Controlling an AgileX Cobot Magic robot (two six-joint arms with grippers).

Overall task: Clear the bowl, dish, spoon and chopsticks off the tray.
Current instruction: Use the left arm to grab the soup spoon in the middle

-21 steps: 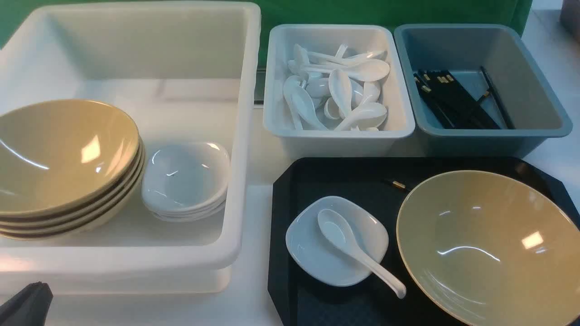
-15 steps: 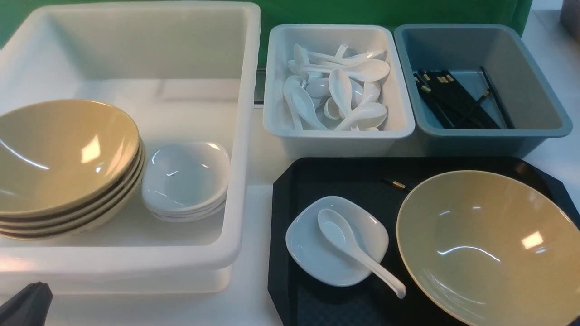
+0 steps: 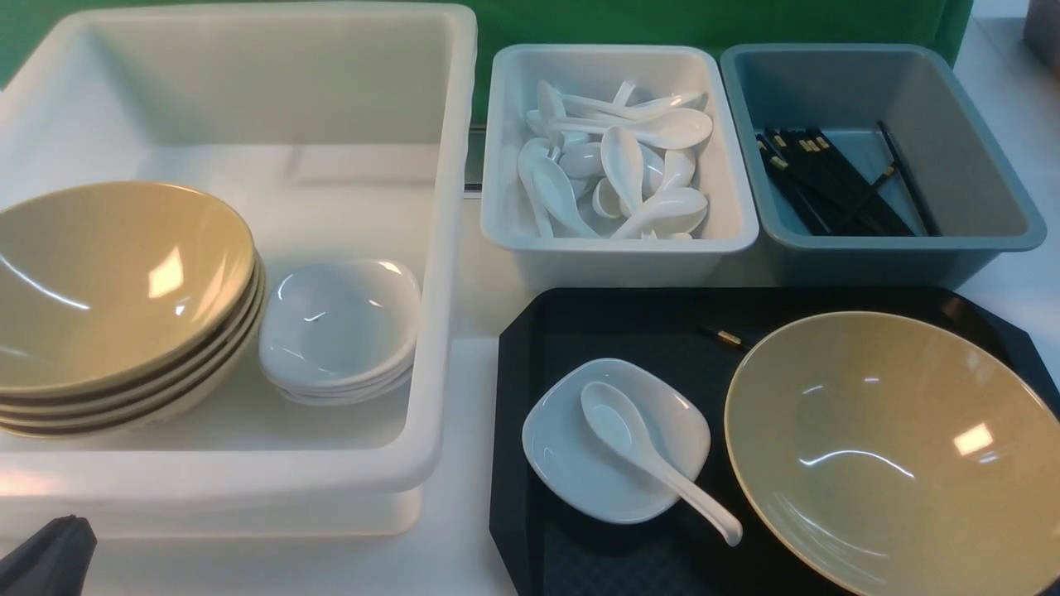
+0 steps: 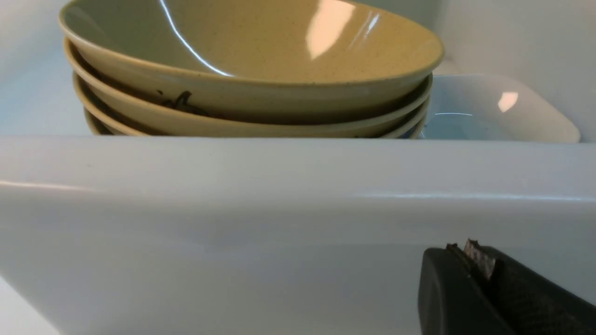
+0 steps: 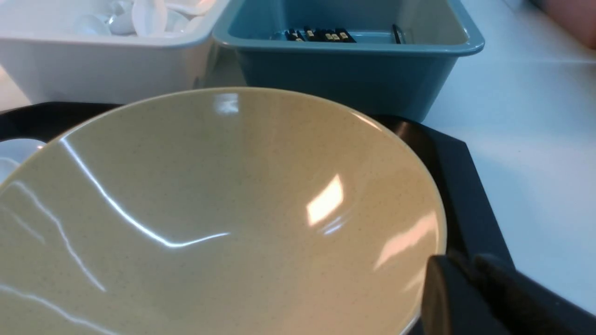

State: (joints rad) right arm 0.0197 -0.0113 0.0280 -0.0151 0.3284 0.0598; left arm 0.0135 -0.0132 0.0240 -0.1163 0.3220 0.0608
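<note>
At far left, your left jaws sit pressed together, just outside the white tub [image 3: 447,248]. On the tray [image 3: 629,323]: dish [image 3: 571,463] with spoon [image 3: 617,422] in it, then chopsticks [image 3: 727,337], only the tip showing at the far rim of the bowl [image 3: 894,447]. Your right jaws are by the bowl's rim; can't tell if spread or pinching.

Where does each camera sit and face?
Front view: between the arms, looking forward and down at the tray and white tub; the left end effector shows partly.
Left wrist view: low outside the tub, facing its wall and the stacked bowls; the left end effector shows.
Right wrist view: beside the bowl, facing the grey-blue bin; the right end effector shows.
Shared: front and right wrist both show the bowl.
</note>
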